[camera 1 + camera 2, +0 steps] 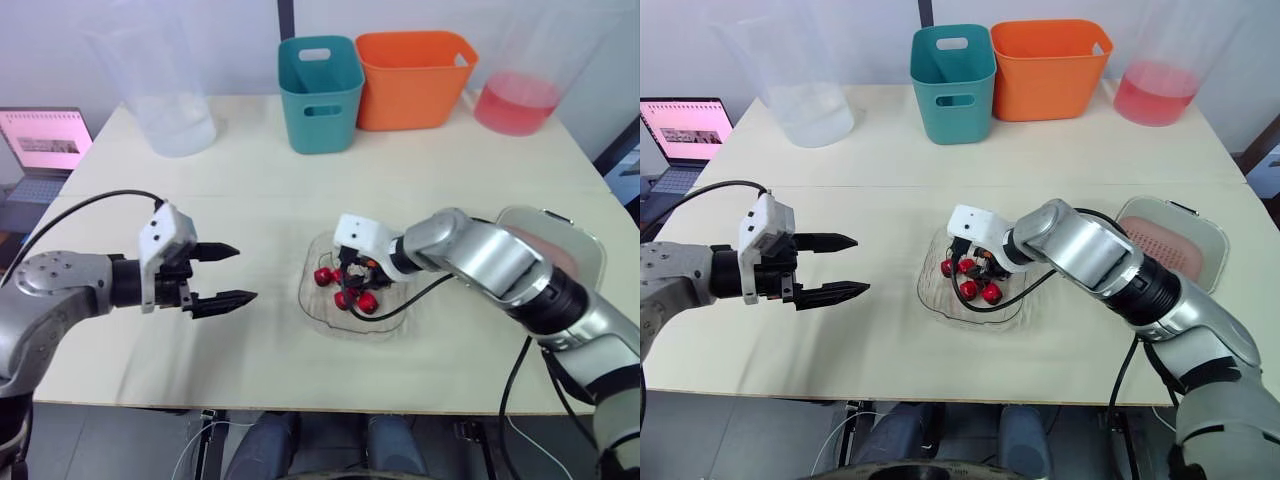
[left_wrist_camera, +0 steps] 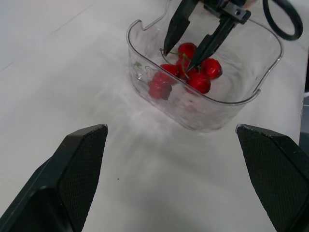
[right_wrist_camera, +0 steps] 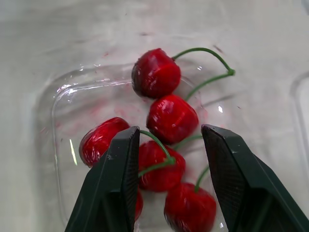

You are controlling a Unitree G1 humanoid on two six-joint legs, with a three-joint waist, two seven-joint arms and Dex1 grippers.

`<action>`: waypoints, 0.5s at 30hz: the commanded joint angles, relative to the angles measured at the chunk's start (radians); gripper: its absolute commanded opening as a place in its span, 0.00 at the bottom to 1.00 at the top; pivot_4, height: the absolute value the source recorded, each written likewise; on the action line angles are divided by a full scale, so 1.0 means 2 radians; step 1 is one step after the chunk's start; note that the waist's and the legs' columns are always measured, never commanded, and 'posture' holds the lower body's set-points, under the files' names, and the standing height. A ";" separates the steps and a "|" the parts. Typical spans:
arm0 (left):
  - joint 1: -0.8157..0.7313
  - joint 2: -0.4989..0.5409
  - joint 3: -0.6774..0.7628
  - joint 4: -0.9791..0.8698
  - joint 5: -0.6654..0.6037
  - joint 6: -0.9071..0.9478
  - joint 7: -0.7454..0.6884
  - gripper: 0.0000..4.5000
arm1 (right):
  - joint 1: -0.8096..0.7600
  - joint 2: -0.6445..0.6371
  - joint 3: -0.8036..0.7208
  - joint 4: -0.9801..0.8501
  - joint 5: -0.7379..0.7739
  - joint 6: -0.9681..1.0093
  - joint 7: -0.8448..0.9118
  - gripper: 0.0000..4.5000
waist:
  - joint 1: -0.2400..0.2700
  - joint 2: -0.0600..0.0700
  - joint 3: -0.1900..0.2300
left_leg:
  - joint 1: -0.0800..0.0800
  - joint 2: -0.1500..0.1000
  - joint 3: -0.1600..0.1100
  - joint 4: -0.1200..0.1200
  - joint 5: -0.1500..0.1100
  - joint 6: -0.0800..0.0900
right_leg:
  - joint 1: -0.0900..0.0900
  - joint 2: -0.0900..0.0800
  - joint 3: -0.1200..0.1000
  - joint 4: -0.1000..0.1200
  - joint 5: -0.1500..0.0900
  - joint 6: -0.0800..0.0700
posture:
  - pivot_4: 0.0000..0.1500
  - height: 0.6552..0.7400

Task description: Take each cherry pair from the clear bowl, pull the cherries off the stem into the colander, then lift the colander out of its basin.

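Cherries (image 3: pixel 171 118) cluster mid clear bowl (image 3: pixel 57 113), right pincer (image 3: pixel 170 131) parted above.

A teal bin (image 1: pixel 320 92) and an orange bin (image 1: pixel 414 78) stand side by side at the worktop's (image 1: pixel 250 340) far edge. A laptop (image 1: pixel 45 140) sits beyond its left edge.

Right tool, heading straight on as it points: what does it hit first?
Probably the green stem of a cherry pair, which sits between the right tool's open fingers; cherries in the clear bowl lie just beyond. Depth is uncertain.
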 commanded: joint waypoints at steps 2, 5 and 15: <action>-0.006 -0.002 0.000 -0.011 0.001 -0.009 0.006 1.00 | -0.019 0.018 0.002 0.009 -0.023 -0.012 0.010 0.49 | 0.000 0.000 0.000 | 0.000 0.000 0.000 0.000 0.000 0.000 | 0.000 0.000 0.000 0.000 0.000 0.000 | 1.00 1.00; -0.005 -0.005 -0.002 -0.012 0.001 -0.011 0.008 1.00 | -0.019 0.024 0.005 0.014 -0.030 -0.013 0.018 0.49 | 0.000 0.000 0.000 | 0.000 0.000 0.000 0.000 0.001 -0.001 | 0.000 0.000 0.000 0.000 0.000 0.000 | 1.00 1.00; -0.004 -0.017 -0.004 -0.011 0.010 -0.023 0.019 1.00 | -0.008 0.040 0.016 0.042 -0.059 -0.021 0.030 0.21 | 0.000 0.000 0.000 | 0.000 0.000 0.000 0.000 0.001 -0.001 | 0.000 0.000 0.000 0.000 0.000 0.000 | 1.00 1.00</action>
